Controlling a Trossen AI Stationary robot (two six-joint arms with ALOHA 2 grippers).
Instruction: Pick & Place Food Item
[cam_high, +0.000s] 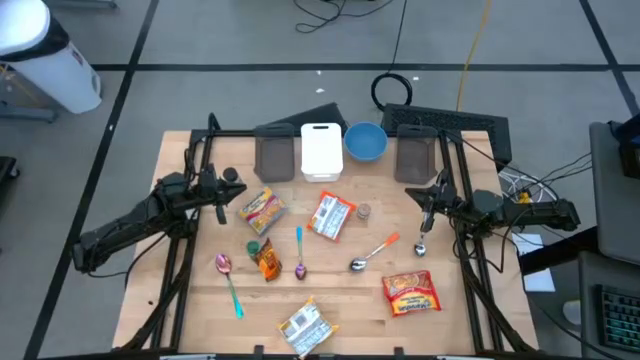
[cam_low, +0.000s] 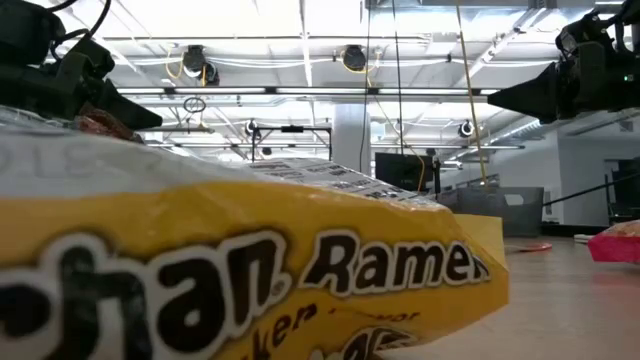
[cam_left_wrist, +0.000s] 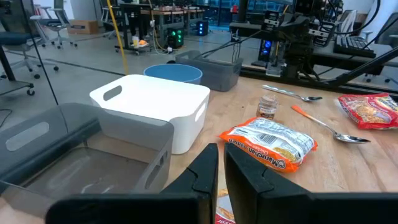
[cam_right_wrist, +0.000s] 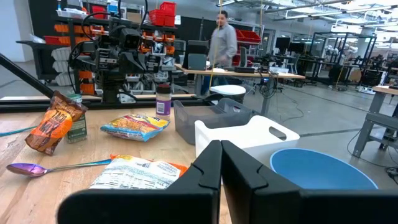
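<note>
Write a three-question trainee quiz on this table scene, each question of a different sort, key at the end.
1. True or false: the white bin stands between a grey bin and the blue bowl.
2. Multiple choice: the red ramen packet lies nearest which gripper? A. left gripper B. right gripper
3. Fill in: the spoon with the orange handle has a ____ coloured bowl.

Key: 1 true; 2 B; 3 silver.
</note>
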